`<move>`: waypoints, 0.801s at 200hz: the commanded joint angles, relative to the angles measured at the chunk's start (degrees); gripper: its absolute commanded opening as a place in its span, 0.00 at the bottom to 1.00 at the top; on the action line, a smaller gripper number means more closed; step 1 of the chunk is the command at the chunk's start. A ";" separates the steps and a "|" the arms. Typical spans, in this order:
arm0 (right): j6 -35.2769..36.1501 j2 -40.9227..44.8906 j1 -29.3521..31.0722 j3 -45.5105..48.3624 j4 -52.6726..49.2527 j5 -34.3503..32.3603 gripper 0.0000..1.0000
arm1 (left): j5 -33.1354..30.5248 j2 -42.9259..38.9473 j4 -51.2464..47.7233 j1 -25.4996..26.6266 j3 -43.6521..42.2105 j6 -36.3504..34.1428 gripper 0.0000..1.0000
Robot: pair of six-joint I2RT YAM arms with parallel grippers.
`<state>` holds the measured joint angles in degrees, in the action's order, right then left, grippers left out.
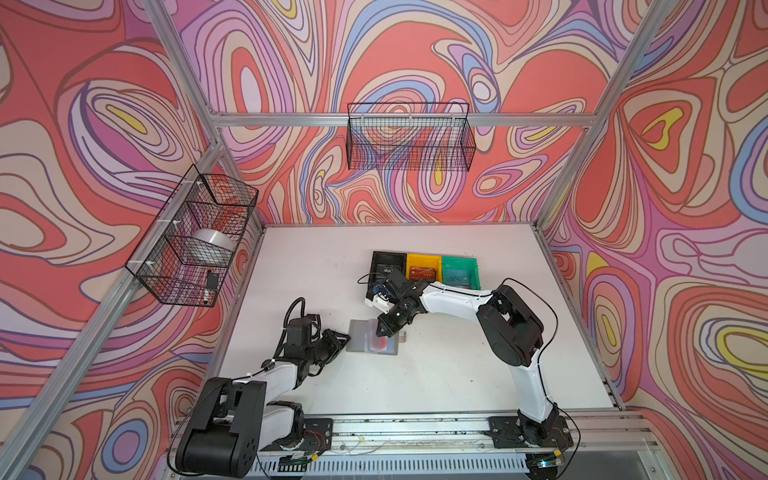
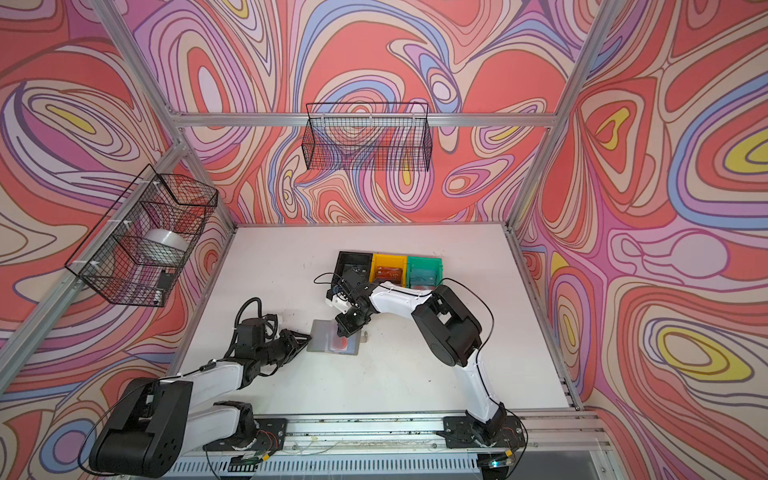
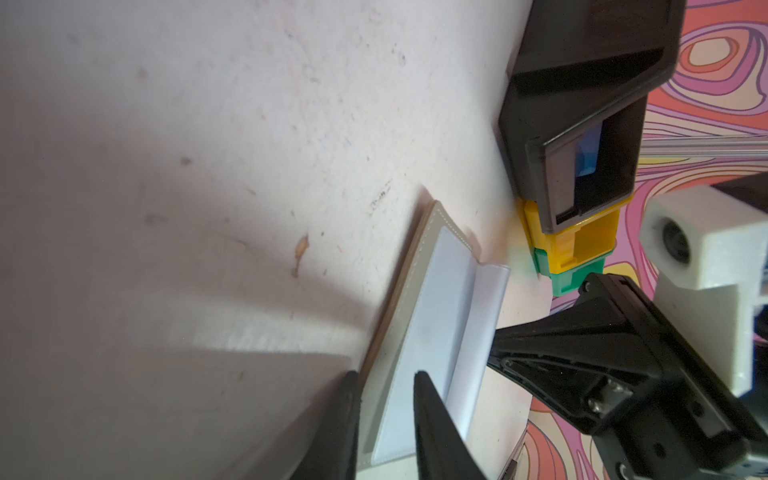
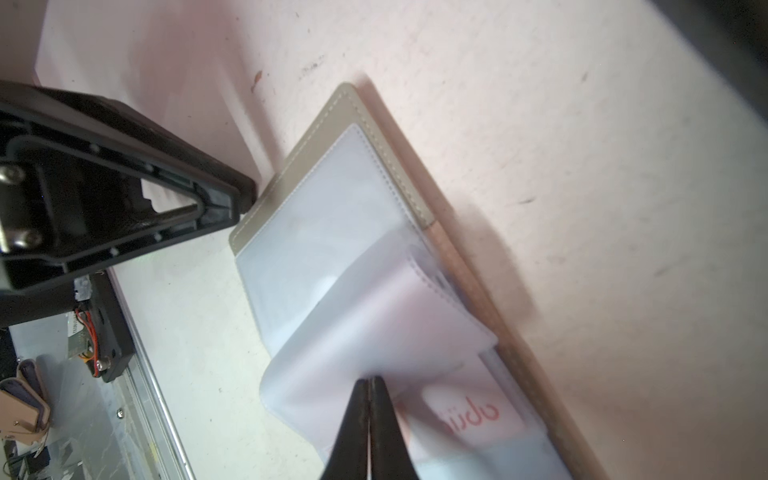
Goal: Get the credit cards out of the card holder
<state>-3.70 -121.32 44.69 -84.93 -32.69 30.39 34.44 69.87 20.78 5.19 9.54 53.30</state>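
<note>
The grey card holder point(image 1: 359, 332) point(image 2: 322, 332) lies open mid-table, its clear sleeves facing up. My left gripper point(image 1: 348, 337) point(image 3: 384, 374) is part open at its left cover edge point(image 3: 415, 266), one finger outside and one on the sleeve. My right gripper point(image 1: 380, 333) point(image 4: 369, 379) is shut, its tips resting on a curled-up clear sleeve point(image 4: 374, 324). Under that sleeve sits a pale credit card with a red circle point(image 1: 379, 343) and red lettering point(image 4: 469, 411). More cards lie in the bins: a dark one point(image 1: 388, 270), a red one point(image 1: 423, 274) and a bluish one point(image 1: 457, 276).
Black point(image 1: 376, 259), yellow point(image 1: 411, 262) and green point(image 1: 473, 266) bins stand in a row just behind the card holder, close to my right wrist. Wire baskets hang on the back wall point(image 1: 409, 137) and left wall point(image 1: 193, 232). A metal rail point(image 1: 415, 428) runs along the front.
</note>
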 commanded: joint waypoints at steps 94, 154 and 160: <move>0.18 -2.94 0.36 -2.62 -0.67 -0.06 0.08 | 0.95 -4.71 -4.75 -0.04 0.05 0.23 0.27; -0.34 -4.10 0.40 -1.78 -0.49 -0.59 0.08 | -0.04 -17.85 -18.23 0.08 4.12 0.16 0.28; -0.34 -4.27 0.39 -1.74 -0.45 -0.49 0.08 | 0.13 -18.82 -18.49 0.08 4.22 0.54 0.28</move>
<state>-3.84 -123.20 44.71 -86.67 -32.64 31.07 34.61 54.68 8.36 5.19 11.40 53.34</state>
